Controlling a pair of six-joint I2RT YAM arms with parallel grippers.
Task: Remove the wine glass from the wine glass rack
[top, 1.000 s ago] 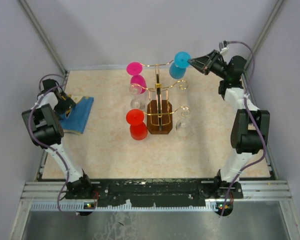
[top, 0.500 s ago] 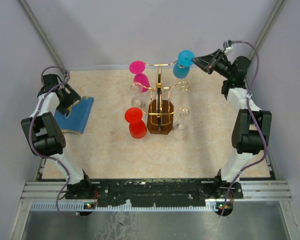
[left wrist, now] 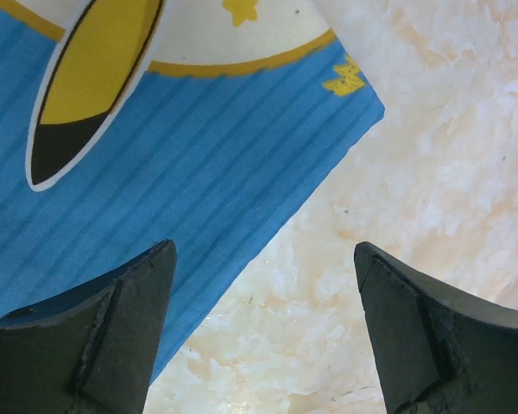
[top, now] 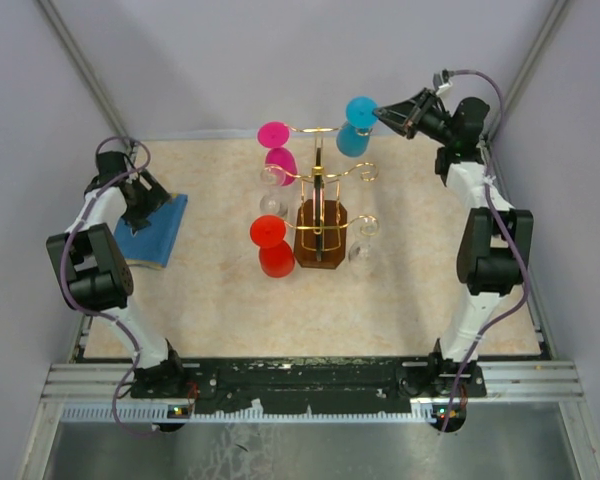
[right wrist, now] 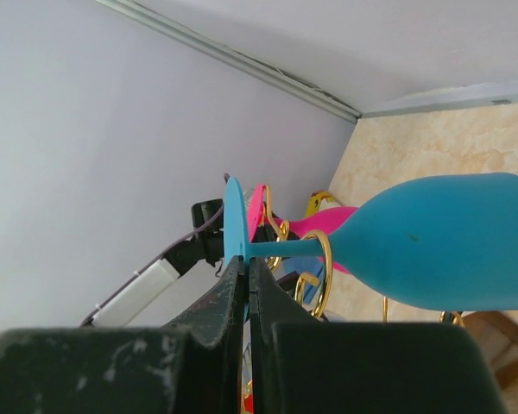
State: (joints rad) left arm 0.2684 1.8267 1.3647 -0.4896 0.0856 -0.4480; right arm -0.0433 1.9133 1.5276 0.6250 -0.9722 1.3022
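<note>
Risk check, working outward from our side of the wine glass rack [top: 306, 252].

Near-side arms of the rack carry a red glass [top: 271, 247] on the left and a clear glass [top: 361, 251] on the right. If the rack gets tugged, we expect these to swing or drop first.

Left of the rack, left gripper [left wrist: 263, 252] hangs wide open over the edge of a blue cloth [left wrist: 155, 172] and holds nothing. So nothing braces the base.

Far right of the rack, right gripper [right wrist: 244, 274] is pinched tight on the foot rim of the blue wine glass [right wrist: 440, 241], a thin edge-on grip. The stem sits inside a gold scroll loop [right wrist: 329, 272], so the glass is not off yet.

Main worries:
- Foot slips out of the pinch, since the bowl hangs off to one side.
- We pull the wrong way, the stem catches the loop, and the rack tips.

Exit has to follow the loop's opening, which we can't make out.

Count, near to far:
- one red glass
- two clear, counting a second clear glass [top: 273, 205] mid-left of the rack
- one pink glass [top: 277, 152]
- one blue

That makes five glasses as far as we can tell, plus one rack, one cloth and two grippers.
</note>
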